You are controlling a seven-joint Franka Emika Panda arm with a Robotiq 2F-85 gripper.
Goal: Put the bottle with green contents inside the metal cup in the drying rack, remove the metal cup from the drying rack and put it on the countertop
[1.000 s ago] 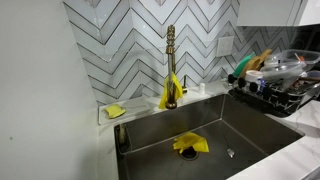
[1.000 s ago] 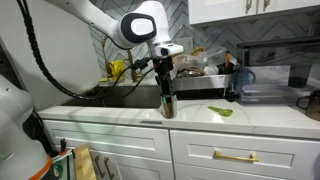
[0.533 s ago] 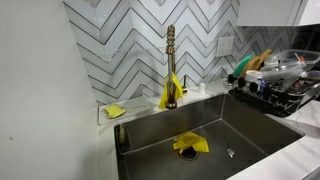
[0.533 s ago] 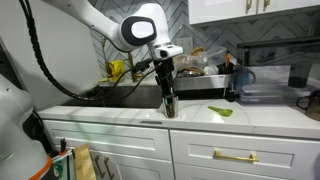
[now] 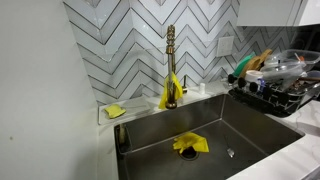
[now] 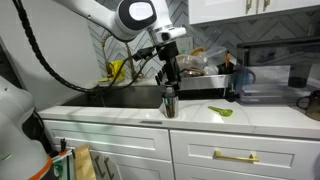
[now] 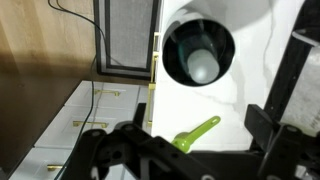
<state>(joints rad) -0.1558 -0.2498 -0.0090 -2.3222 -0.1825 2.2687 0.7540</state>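
Observation:
The metal cup (image 6: 169,102) stands upright on the white countertop (image 6: 250,116), in front of the sink. In the wrist view I look straight down into the cup (image 7: 198,50); a pale round thing lies inside, and some dark blue-green shows in it. My gripper (image 6: 171,78) hangs just above the cup, open and empty, its fingers (image 7: 200,150) spread wide. A bright green scoop-shaped thing (image 6: 220,110) lies on the countertop beside the cup and also shows in the wrist view (image 7: 197,134). The black drying rack (image 5: 275,97), full of dishes, stands past the sink (image 6: 205,68). I cannot make out a bottle.
The steel sink (image 5: 200,125) holds a yellow cloth (image 5: 190,144). A brass faucet (image 5: 170,60) with a yellow cloth on it stands at the tiled wall. A yellow sponge (image 5: 116,111) lies on the ledge. White cabinets (image 6: 240,155) are below the countertop.
My gripper was down around the metal cup; it has let go and risen straight up. The cup stays standing on the countertop.

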